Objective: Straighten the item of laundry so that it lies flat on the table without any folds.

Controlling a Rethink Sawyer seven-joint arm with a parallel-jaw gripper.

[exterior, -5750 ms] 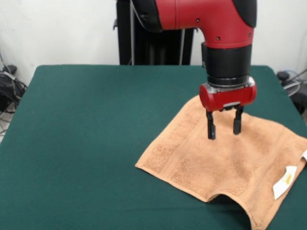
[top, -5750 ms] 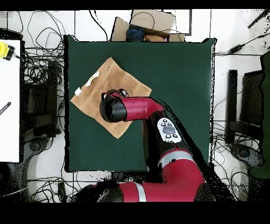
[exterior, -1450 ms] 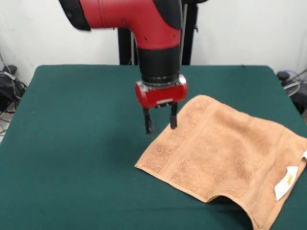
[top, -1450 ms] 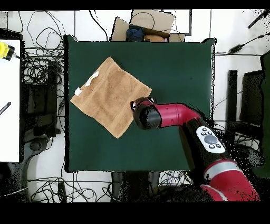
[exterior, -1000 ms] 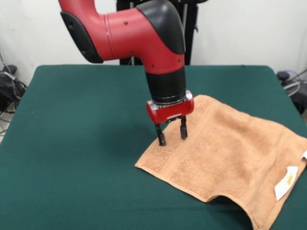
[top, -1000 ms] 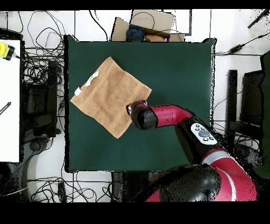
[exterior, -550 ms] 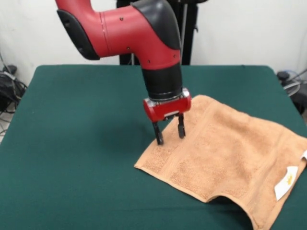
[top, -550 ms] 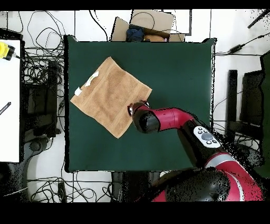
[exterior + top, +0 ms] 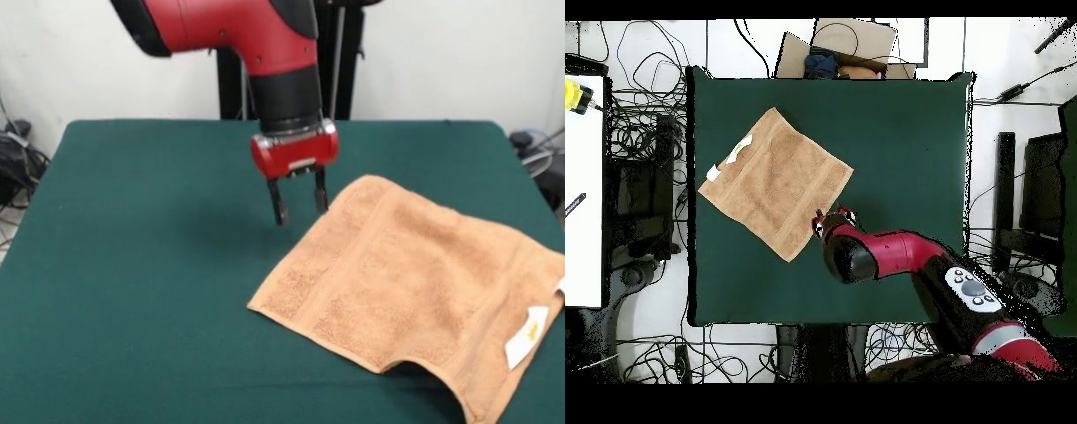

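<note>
We see the gripper point(image 9: 297, 202) raised with its 2 fingers apart, holding nothing; the towel point(image 9: 415, 289) (white tags point(image 9: 524, 335) at one edge) lies beside and below it on the table point(image 9: 141, 265).

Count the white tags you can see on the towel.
2. One white tag lies on the towel near its right-hand edge in the front view; a second tag peeks out at the picture's right border. Others may be hidden.
</note>
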